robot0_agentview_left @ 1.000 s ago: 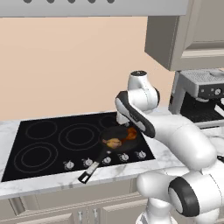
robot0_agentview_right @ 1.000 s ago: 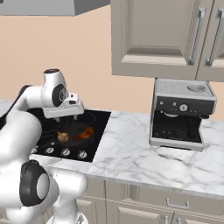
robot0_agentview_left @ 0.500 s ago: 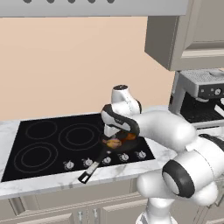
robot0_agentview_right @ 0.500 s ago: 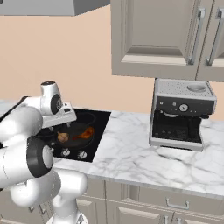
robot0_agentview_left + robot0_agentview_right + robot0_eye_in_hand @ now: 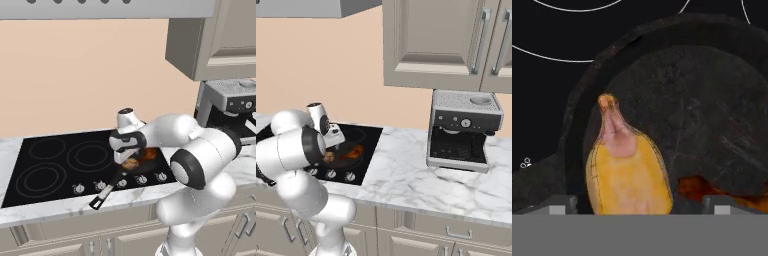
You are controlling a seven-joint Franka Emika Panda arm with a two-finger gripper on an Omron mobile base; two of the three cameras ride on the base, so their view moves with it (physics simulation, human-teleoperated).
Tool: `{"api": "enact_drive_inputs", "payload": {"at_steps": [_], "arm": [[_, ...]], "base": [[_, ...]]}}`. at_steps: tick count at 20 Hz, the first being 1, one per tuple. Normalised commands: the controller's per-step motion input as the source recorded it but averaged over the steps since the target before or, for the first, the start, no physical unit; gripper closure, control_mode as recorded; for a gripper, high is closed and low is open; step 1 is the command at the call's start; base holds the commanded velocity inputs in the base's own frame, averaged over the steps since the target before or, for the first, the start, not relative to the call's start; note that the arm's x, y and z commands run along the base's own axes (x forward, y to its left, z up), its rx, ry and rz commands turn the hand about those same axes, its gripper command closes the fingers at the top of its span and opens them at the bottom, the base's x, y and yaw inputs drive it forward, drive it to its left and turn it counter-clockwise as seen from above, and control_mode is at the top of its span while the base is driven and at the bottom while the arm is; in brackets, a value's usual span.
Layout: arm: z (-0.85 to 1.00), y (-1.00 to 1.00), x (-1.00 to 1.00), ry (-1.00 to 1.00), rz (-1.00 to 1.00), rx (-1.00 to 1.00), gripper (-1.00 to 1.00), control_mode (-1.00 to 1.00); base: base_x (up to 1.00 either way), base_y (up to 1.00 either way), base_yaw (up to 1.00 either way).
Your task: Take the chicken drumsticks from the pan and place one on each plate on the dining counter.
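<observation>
My arm [image 5: 200,150]: glossy white rounded shells, dark grey-black bands at the joints, bulbous links. Wrist is a white cylinder with a dark cap. Finger tips [image 5: 559,205] small, grey, square-edged.

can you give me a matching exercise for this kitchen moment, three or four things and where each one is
Things:
1. drumstick
2. pan
3. coffee machine
4. tool

Places:
a. on the marble counter, right of the cooktop
b. low over the pan, a fingertip either side of a drumstick
c. on the black cooktop
d. lying in the pan

Pairs: 1-d, 2-c, 3-a, 4-b
</observation>
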Motion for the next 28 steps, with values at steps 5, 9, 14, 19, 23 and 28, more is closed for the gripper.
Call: {"api": "enact_drive_inputs", "payload": {"at_steps": [5,9,14,19,23,28], "arm": [[-0.5,0.0,0.07,0.09,0.01,-0.01,-1.0,-1.0],[-0.66,0.0,0.0,0.16,0.0,-0.03,-1.0,-1.0],[-0.74,0.0,-0.03,0.2,0.0,-0.03,1.0,-1.0],[0.24,-0.02,-0.46,-0.1,-0.19,0.07,1.0,-1.0],[0.92,-0.01,-0.28,-0.21,-0.19,0.13,1.0,-1.0],[0.99,-0.12,-0.51,-0.33,-0.32,0.13,1.0,-1.0]], "base": [[0.0,0.0,0.0],[0.0,0.0,0.0],[0.0,0.0,0.0],[0.0,0.0,0.0],[0.0,0.0,0.0],[0.0,0.0,0.0]]}}
